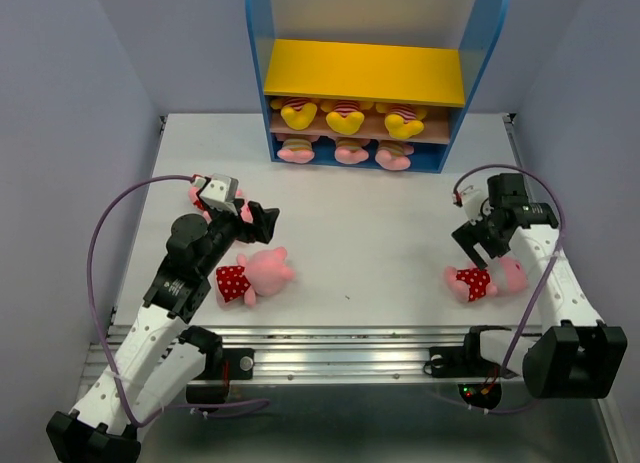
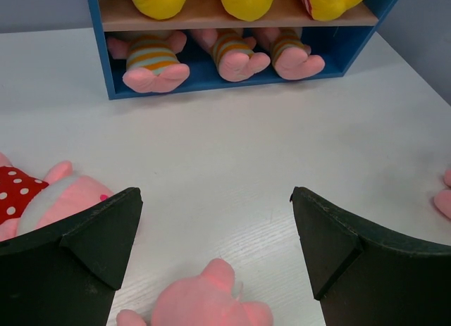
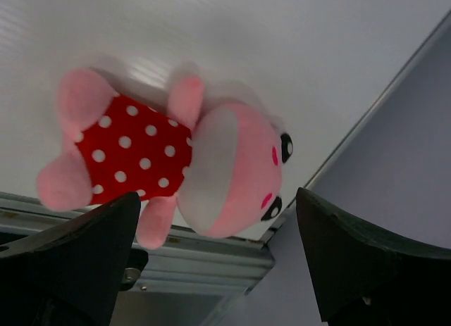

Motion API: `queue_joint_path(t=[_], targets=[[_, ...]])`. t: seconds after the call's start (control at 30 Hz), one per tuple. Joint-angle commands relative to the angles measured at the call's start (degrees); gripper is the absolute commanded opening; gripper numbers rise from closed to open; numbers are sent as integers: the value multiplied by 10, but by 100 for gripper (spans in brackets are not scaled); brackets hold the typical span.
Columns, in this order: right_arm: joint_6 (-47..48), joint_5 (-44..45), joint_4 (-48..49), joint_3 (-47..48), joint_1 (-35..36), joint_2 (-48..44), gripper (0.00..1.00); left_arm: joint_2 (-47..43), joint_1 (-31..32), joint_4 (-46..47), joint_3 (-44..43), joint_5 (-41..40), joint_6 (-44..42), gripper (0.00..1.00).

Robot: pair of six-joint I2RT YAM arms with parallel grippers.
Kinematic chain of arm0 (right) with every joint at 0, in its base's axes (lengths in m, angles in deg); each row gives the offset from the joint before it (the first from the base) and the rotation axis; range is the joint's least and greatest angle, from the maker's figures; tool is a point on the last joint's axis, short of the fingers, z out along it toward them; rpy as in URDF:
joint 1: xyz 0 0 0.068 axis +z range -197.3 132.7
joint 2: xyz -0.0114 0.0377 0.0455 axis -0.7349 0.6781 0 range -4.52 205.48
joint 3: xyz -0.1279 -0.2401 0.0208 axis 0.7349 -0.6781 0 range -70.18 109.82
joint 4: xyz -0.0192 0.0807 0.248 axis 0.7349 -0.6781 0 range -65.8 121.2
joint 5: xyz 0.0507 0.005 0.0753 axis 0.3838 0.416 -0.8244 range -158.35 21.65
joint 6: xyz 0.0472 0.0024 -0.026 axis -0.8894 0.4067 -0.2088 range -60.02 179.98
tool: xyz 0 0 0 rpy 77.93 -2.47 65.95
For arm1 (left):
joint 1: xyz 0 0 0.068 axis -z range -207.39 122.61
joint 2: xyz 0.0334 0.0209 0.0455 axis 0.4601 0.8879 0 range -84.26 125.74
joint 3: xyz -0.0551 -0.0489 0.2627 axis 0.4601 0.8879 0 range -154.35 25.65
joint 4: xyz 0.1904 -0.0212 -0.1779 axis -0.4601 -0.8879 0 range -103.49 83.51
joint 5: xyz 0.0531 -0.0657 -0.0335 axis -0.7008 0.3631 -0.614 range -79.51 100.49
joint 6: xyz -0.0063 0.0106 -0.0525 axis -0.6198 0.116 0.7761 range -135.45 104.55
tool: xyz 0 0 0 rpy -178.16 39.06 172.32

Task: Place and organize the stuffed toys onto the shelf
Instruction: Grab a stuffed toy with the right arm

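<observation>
The shelf [image 1: 262, 73] stands at the back with three yellow bears [image 1: 346, 117] on its brown board and three striped-shirt pigs [image 1: 351, 151] on its blue base; its base shows in the left wrist view [image 2: 99, 51]. Three red-dotted pigs lie on the table: one mid-left [image 1: 250, 275], one at the right [image 1: 485, 280], one half hidden behind my left wrist [image 1: 195, 195]. My left gripper [image 1: 262, 221] is open and empty above the table [image 2: 215, 199]. My right gripper [image 1: 482, 251] is open, just over the right pig [image 3: 176, 157], fingers either side of its head [image 3: 218, 198].
In the left wrist view a red-dotted pig [image 2: 35, 199] lies by the left finger and a pink plush part [image 2: 204, 301] sits low between the fingers. The metal rail at the table's front edge [image 1: 350, 348] runs close to the right pig. Grey walls enclose both sides.
</observation>
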Motion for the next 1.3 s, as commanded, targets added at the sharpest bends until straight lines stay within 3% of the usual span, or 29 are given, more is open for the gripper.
queue_joint_path(t=[0.0,0.17,0.27,0.37,0.47,0.53,0.6,0.63,0.87,1.0,1.13,1.27], targets=[[-41,97,31,-36,-73,-9,95,-7,0,12,-6,18,-16,99],[-12,45,72,-55,-191,23,88,-8,0,12,-5,34,-14,99],[-8,8,81,-72,-206,58,82,-8,-1,12,-5,35,-13,99],[-15,-7,114,-113,-211,88,70,-9,-1,13,-4,36,-11,99],[-14,-24,156,-150,-217,113,38,-9,-1,20,-1,72,-6,99],[-6,-40,164,-161,-217,119,25,-10,0,34,4,104,1,99],[0,-54,170,-169,-217,116,4,-5,0,57,9,157,11,99],[4,-67,170,-170,-217,110,1,-3,-1,63,10,172,17,99],[85,-194,134,-161,-217,-15,1,45,-1,147,29,309,65,99],[140,-291,89,-135,-217,-91,1,95,9,223,43,382,152,99],[180,-389,50,-100,-217,-111,1,139,51,227,30,352,164,99],[207,-493,12,-66,-217,-99,1,178,157,230,12,272,163,99]])
